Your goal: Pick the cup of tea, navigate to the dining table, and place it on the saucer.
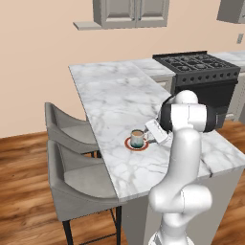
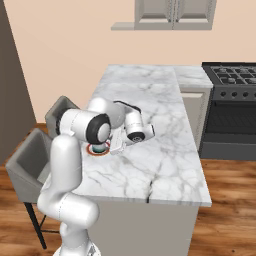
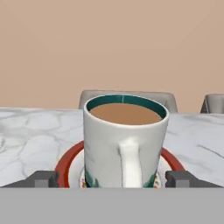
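the cup of tea (image 3: pixel 125 142) is standing upright on the saucer (image 3: pixel 70 159), brown liquid reaching near its teal inner rim, its white handle pointing straight toward the hand camera. the saucer's reddish-brown rim is showing on both sides of the cup. the gripper (image 3: pixel 113 179) is spread wide — its two dark fingertips (image 3: pixel 43 179) are sitting well out to either side of the cup, apart from its walls, so nothing is being grasped.

from the left base view the cup (image 1: pixel 137 138) and saucer (image 1: pixel 137 144) are resting on the marble worktop of the dining table (image 1: pixel 119 100), near its long edge that faces the two grey chairs (image 1: pixel 76 177). the gripper (image 1: pixel 152 132) is sitting just beside the cup on the side away from the chairs, level with it, with the white arm bending over the worktop's near end.

in the right base view the arm's elbow is covering most of the cup; the saucer's red rim (image 2: pixel 95 149) is peeking out beside it. a black stove (image 1: pixel 201 67) is standing to the right of the table, with grey wall cabinets (image 1: pixel 131 12) off to its left.
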Tool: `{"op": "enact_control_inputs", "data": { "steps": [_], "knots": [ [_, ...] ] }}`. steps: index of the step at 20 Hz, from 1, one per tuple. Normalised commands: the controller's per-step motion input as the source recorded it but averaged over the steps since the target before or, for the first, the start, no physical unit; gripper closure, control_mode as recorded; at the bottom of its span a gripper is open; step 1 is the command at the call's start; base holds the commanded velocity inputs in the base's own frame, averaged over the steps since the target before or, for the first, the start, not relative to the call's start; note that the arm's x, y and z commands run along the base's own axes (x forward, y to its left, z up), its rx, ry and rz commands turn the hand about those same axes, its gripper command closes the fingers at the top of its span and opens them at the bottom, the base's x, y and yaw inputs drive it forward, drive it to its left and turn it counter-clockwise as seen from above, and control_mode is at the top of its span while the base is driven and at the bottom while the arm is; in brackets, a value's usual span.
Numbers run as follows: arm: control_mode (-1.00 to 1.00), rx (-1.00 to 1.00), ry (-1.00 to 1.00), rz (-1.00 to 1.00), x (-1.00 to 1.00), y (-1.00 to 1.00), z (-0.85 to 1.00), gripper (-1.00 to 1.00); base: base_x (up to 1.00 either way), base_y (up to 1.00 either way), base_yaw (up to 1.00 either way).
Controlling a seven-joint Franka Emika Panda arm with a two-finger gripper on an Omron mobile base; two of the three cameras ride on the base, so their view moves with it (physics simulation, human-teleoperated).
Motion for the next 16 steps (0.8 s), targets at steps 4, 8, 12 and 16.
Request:
{"op": "enact_control_inputs", "data": {
  "steps": [4, 8, 12, 16],
  "knots": [
    [-1.0, 0.0, -0.07, -0.04, -0.36, -0.04, 0.38, -1.0, 0.0, 0.0, 0.0],
    [-1.0, 0.05, -0.02, -0.04, -0.5, -0.04, 0.48, -1.0, 0.0, 0.0, 0.0],
    [-1.0, 0.05, -0.02, -0.06, -0.65, -0.01, 0.53, -1.0, 0.0, 0.0, 0.0],
    [-1.0, 0.03, -0.06, -0.08, -0.76, 0.0, 0.57, -1.0, 0.0, 0.0, 0.0]
  ]
}}
